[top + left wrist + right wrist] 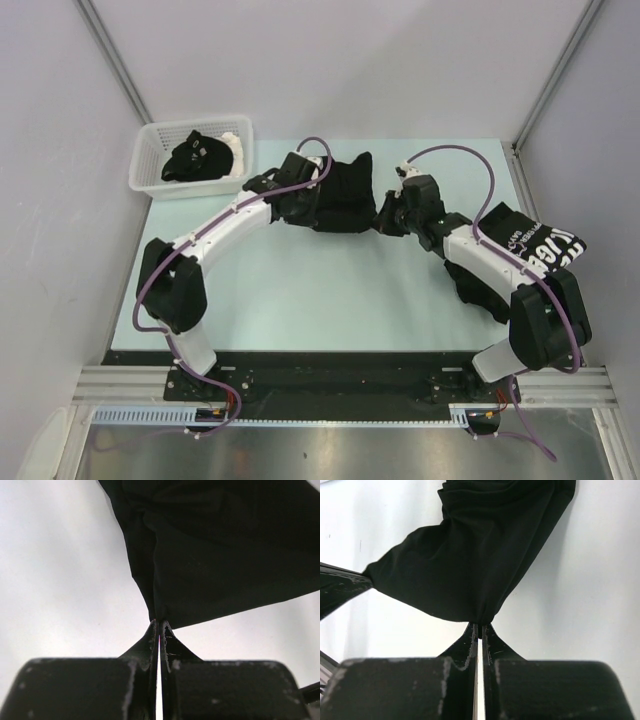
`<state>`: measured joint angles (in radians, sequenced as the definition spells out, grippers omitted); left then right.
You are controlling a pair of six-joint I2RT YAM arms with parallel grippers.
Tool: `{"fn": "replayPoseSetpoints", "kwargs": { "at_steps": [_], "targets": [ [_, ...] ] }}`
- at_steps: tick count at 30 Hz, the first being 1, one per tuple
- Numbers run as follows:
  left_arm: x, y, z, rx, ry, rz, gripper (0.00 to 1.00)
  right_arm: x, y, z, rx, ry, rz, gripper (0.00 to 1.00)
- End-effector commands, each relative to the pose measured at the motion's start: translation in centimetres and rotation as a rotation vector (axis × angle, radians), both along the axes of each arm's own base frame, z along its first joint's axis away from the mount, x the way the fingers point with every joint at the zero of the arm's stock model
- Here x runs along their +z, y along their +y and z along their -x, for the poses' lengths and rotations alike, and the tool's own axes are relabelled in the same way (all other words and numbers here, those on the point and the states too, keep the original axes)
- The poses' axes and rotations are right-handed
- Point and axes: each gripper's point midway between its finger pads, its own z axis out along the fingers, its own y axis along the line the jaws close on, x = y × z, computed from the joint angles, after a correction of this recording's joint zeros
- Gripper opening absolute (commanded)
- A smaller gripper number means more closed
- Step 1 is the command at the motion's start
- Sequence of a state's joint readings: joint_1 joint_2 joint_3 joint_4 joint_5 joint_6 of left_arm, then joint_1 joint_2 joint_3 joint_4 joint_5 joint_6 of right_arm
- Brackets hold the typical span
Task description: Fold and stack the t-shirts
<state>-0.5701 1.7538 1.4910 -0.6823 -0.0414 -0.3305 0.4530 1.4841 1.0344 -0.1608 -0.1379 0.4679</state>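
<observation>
**kev:** Both tools are pinched tight on cloth: left tool (pixel 159 626) on one corner of the black shirt (pixel 338 195), right tool (pixel 479 627) on another, over the counter (pixel 320 300) by the middle of its far edge.

**mo:** I'd pull it evenly taut, lay it flat, then fold, steering off the lettered shirt (pixel 545 245) at the right edge.

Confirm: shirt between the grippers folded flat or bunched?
Bunched, not flat: the black shirt shows gathered creases, pinched by the left gripper and right gripper.
</observation>
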Motion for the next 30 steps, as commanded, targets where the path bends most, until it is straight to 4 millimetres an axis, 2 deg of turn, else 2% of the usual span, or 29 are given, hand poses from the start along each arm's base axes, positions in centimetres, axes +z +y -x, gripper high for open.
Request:
{"fn": "replayPoseSetpoints", "kwargs": {
  "at_steps": [1, 6, 10, 13, 14, 16, 18, 19, 21, 26, 28, 30],
  "targets": [
    [4.6, 0.5, -1.0, 0.000, -0.105, 0.000, 0.00, 3.7, -0.2, -1.2, -0.012, -0.089, -0.016, 0.00],
    [5.8, 1.1, -2.2, 0.021, -0.143, -0.022, 0.00, 5.2, -0.4, -2.4, -0.017, -0.127, -0.023, 0.00],
    [6.6, 1.0, -1.8, 0.021, -0.141, -0.003, 0.00, 6.4, -0.6, -1.9, -0.008, -0.130, -0.025, 0.00],
    [6.3, 1.3, -0.5, 0.020, -0.119, 0.016, 0.00, 6.3, -0.7, -0.7, -0.002, -0.100, -0.012, 0.00],
    [5.3, 1.6, 0.2, 0.026, -0.090, 0.013, 0.00, 6.8, -0.5, -0.1, 0.005, -0.104, -0.010, 0.00],
    [5.4, 1.8, 1.2, 0.026, -0.083, 0.033, 0.00, 6.3, -0.4, 0.9, 0.017, -0.084, 0.018, 0.00],
    [4.2, 1.9, 2.5, 0.019, -0.049, 0.048, 0.00, 6.3, -0.1, 2.2, 0.027, -0.075, 0.044, 0.00],
    [4.6, 2.0, 3.0, 0.018, -0.058, 0.062, 0.00, 6.2, 0.0, 2.5, 0.021, -0.065, 0.044, 0.00],
    [3.7, 2.3, 4.1, 0.011, -0.029, 0.061, 0.00, 5.9, 0.0, 3.6, 0.020, -0.038, 0.050, 0.00],
    [3.4, 2.5, 6.3, -0.016, -0.008, 0.054, 0.00, 4.9, 0.0, 6.0, 0.000, 0.024, 0.068, 0.00],
    [3.4, 2.1, 7.1, -0.038, 0.007, 0.073, 0.00, 5.1, 0.3, 7.1, 0.015, 0.023, 0.067, 0.00],
    [3.2, 2.2, 7.6, -0.042, 0.010, 0.071, 0.00, 4.5, -0.4, 7.3, -0.020, 0.031, 0.091, 0.00]
  ]
}}
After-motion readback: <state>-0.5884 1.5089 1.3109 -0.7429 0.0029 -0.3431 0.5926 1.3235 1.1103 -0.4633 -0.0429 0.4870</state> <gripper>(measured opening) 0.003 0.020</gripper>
